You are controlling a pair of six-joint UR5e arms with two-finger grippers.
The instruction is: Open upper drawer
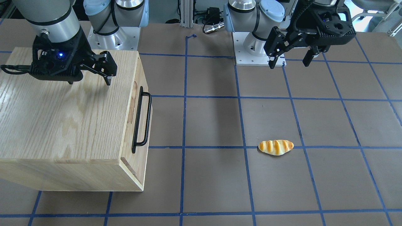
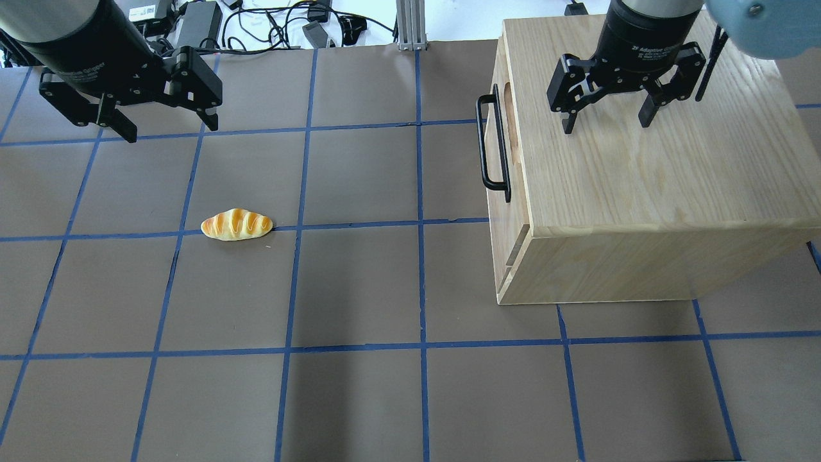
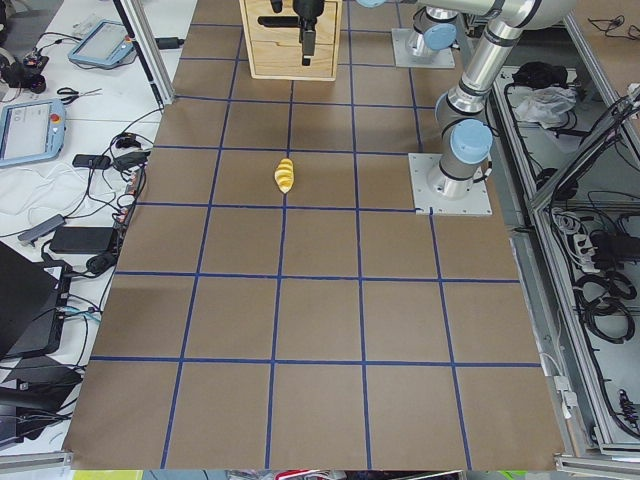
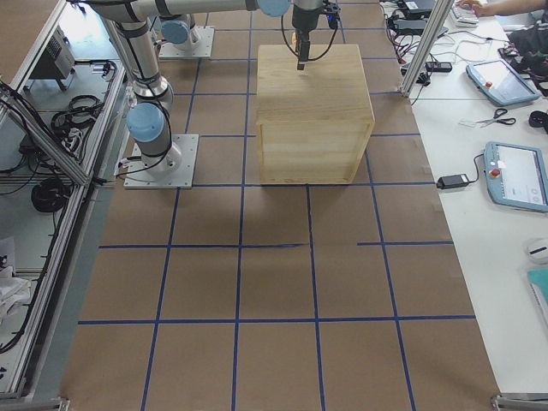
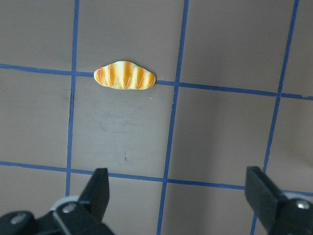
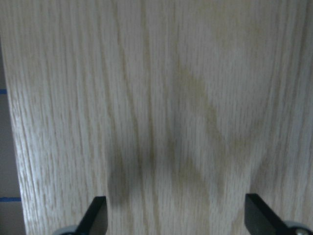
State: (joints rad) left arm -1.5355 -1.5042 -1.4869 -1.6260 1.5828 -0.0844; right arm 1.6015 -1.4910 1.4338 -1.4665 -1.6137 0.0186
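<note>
The upper drawer (image 2: 498,147) is the top front panel of the oak cabinet (image 2: 641,173), and it sits flush and shut. Its black bar handle (image 2: 491,144) and oval finger slot (image 2: 510,106) face the table's middle. The handle also shows in the front-facing view (image 1: 141,119). My right gripper (image 2: 606,122) is open and empty just above the cabinet's top, behind the handle side. The right wrist view shows only wood grain between its fingers (image 6: 95,218). My left gripper (image 2: 170,128) is open and empty, held above the table far from the cabinet.
A toy bread roll (image 2: 236,224) lies on the brown mat with blue tape lines, below the left gripper in the left wrist view (image 5: 124,76). Cables and power bricks (image 2: 192,19) lie beyond the table's far edge.
</note>
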